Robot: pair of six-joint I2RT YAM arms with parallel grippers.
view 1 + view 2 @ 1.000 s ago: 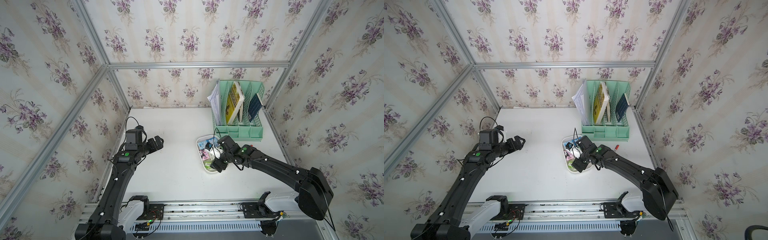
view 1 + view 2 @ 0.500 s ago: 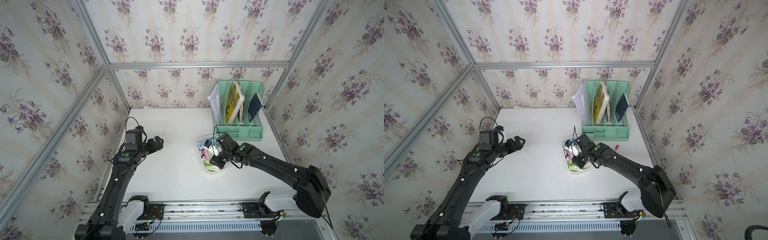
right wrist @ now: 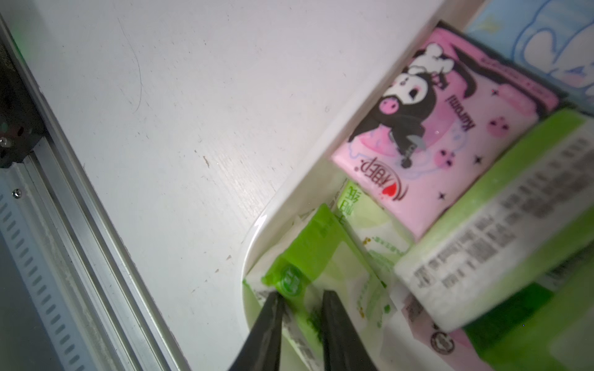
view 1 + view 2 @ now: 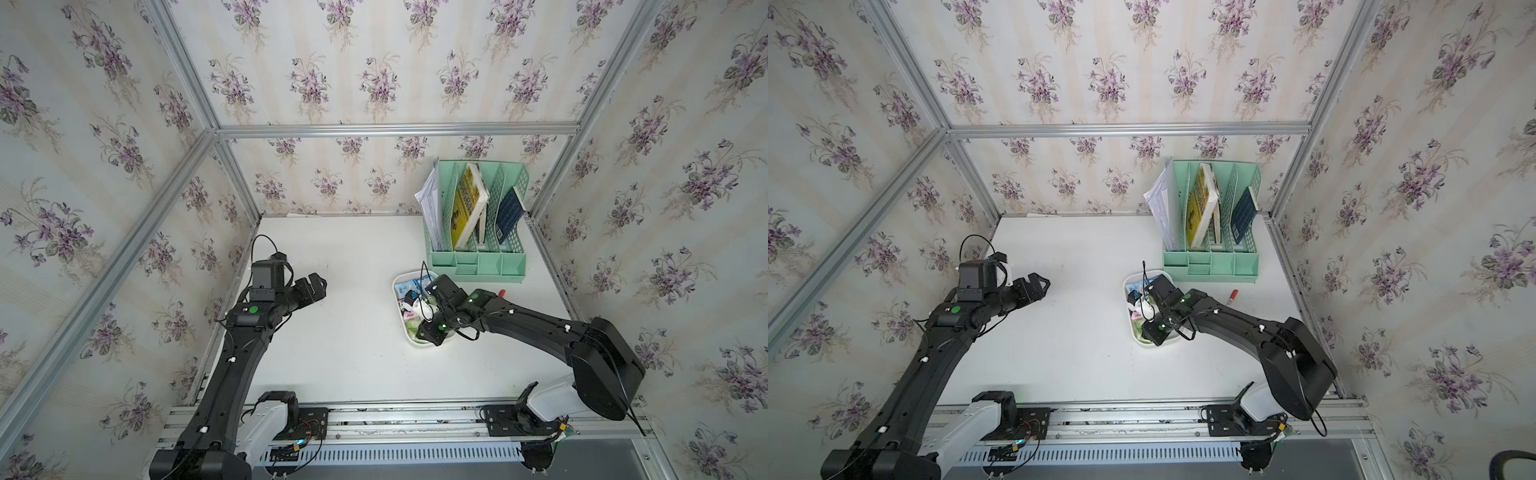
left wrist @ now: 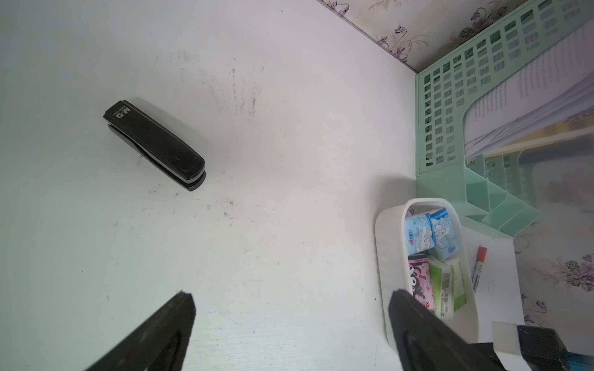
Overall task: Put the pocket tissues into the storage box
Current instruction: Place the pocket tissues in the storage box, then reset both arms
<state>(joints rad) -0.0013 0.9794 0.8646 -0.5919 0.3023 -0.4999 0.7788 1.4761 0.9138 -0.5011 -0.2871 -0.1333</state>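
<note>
Inspecting the right wrist view first: the right fingers (image 3: pixel 266 334) were drawn nearly together, pinching the edge of a green-white tissue pack (image 3: pixel 321 257) in a rounded corner of the white storage box (image 3: pixel 289 192), at its rail-side end. A pink pack with a dark cartoon figure (image 3: pixel 450 128) lay against the box wall just beside it. A second green-white pack (image 3: pixel 498 241) overlapped the pink one, and a light blue pack (image 3: pixel 530 41) lay beyond.

That grip could not be read in either top view. There the right arm (image 4: pixel 532 320) bent down over the box and covered most of its contents, leaving only the far end and the left side exposed.

The left wrist view showed the left fingers (image 5: pixel 160 334) spread wide with nothing between them, held above the bare white desk (image 5: pixel 289 160). It alone showed a black stapler (image 5: pixel 154 146) lying flat on the desk, well apart from the box; I could not find it in either top view. It also showed two light blue packs (image 5: pixel 430 234) at the box's far end.

A red-capped marker (image 4: pixel 1233 295) lay on the desk just beside the box. A mint-green file organizer (image 4: pixel 478 257) holding books stood just behind the box, at the back of the desk. Every pack visible lay inside the box.
</note>
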